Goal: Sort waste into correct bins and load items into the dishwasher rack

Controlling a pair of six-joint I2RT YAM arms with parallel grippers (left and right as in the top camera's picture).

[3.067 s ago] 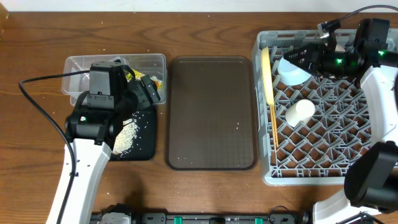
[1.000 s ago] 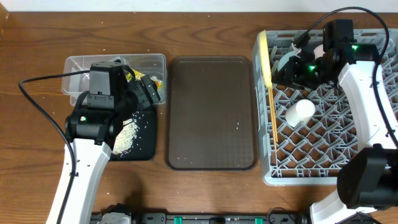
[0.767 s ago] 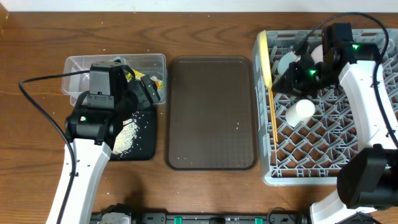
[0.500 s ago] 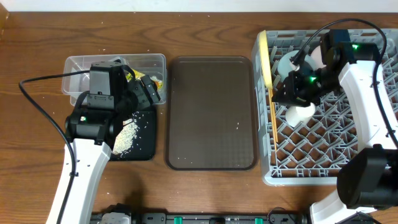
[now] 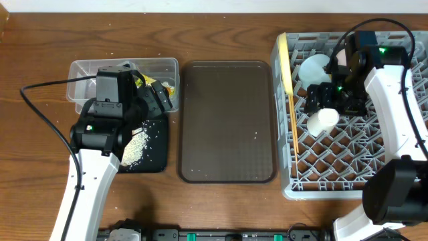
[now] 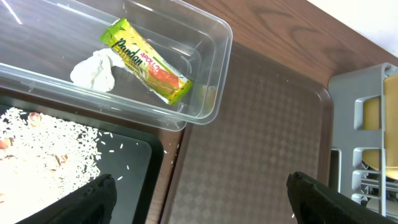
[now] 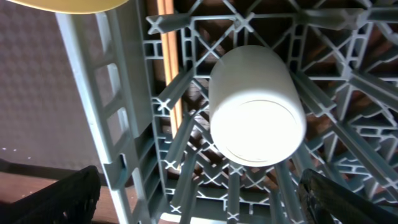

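white cup (image 7: pixel 256 106), right end effector (image 5: pixel 326 106) now overhead

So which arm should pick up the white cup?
Right. The right gripper, open, hangs just over the white cup in the rack; the left gripper is far off by the clear tub.

Bright, even light, with glare whitening the white cup (image 7: pixel 257 106) and the dark fingers (image 7: pixel 53 198) blurred.

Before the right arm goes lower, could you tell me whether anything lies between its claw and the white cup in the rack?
Nothing visible does: in the right wrist view the white cup lies uncovered on the dishwasher rack, straight ahead of the open right claw.
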